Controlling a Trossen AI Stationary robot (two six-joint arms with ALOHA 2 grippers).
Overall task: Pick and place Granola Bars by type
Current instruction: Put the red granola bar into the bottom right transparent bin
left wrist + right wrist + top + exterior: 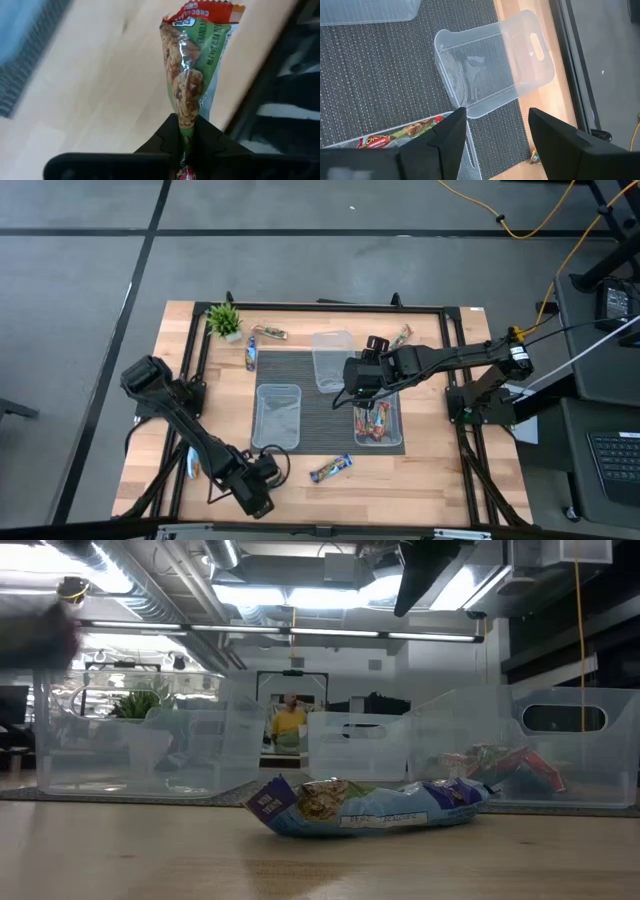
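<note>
Left gripper (186, 137) clamps a green-wrapped granola bar (192, 65), red-topped.
Bar's lower end hidden between the fingers; right gripper (497, 132) open, seemingly empty.

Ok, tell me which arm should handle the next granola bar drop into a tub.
Left. The left gripper is shut on a green-wrapped granola bar at the table's front-left. The right gripper is open and empty above the right tub of bars.

blue granola bar (365, 806) lying on tabletop (150, 850) | clear tubs (130, 750) behind | bars in right tub (560, 755)
</note>
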